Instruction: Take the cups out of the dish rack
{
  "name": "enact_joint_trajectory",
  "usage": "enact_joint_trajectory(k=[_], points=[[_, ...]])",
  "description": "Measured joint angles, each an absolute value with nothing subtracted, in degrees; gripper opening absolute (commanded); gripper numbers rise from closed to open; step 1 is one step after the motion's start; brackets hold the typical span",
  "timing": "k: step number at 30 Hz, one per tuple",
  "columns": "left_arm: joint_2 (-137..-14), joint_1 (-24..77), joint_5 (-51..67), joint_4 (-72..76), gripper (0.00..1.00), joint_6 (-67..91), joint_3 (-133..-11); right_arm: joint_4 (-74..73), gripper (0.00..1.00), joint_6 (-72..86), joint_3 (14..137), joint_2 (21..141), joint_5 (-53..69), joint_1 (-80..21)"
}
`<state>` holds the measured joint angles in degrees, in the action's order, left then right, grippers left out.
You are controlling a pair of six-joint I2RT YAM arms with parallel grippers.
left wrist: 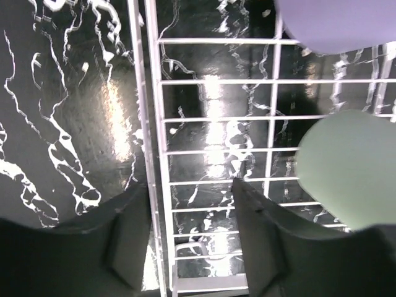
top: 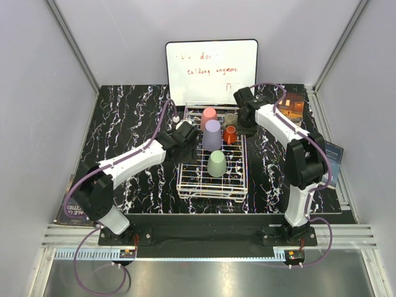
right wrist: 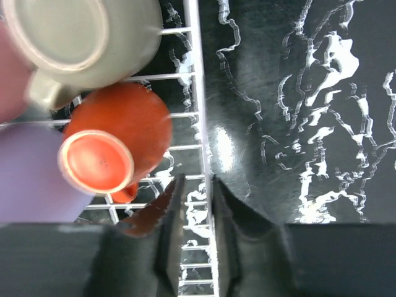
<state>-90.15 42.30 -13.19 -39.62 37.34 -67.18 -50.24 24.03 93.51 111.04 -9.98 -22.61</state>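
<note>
The white wire dish rack [top: 192,185] stands mid-table. In it, upside down, are a pink cup [top: 209,116], a lavender cup [top: 212,135], a pale green cup [top: 216,164], a beige-grey cup [top: 230,118] and an orange cup [top: 230,133]. My left gripper [top: 187,133] is open and empty, its jaws astride the rack's left rail [left wrist: 148,124]. The green cup [left wrist: 352,167] and lavender cup [left wrist: 334,21] lie to its right. My right gripper [top: 245,122] is over the rack's right rail [right wrist: 197,93]. Its jaws stand narrowly apart, the rail between them. The orange cup [right wrist: 114,142] and beige-grey cup [right wrist: 80,37] lie to its left.
A whiteboard [top: 211,65] leans at the back behind the rack. A picture card [top: 292,104] lies at the back right, a booklet [top: 333,154] at the right edge and a book [top: 69,209] at the front left. Grey walls enclose the table.
</note>
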Motion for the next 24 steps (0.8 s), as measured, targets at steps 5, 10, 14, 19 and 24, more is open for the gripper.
enact_joint_trajectory(k=[5, 10, 14, 19, 24], points=[[-88.8, 42.6, -15.9, -39.4, 0.72, 35.7, -70.2, -48.3, 0.66, 24.4, 91.8, 107.5, -9.4, -24.0], [-84.5, 42.6, -20.4, -39.5, 0.75, 34.6, -73.3, -47.9, 0.81, 24.5, 91.6, 103.2, -9.7, -24.8], [-80.6, 42.6, -25.4, -41.1, 0.78, 34.1, -74.2, -48.1, 0.84, 24.2, 91.5, 99.5, -10.5, -24.9], [-73.5, 42.6, -32.3, -43.7, 0.84, 34.6, -72.8, -48.1, 0.84, 22.8, 88.2, 92.5, -9.3, -26.8], [-67.2, 42.4, -35.3, -45.6, 0.94, 35.9, -69.4, -45.8, 0.89, 22.2, 78.8, 82.8, -8.3, -36.5]])
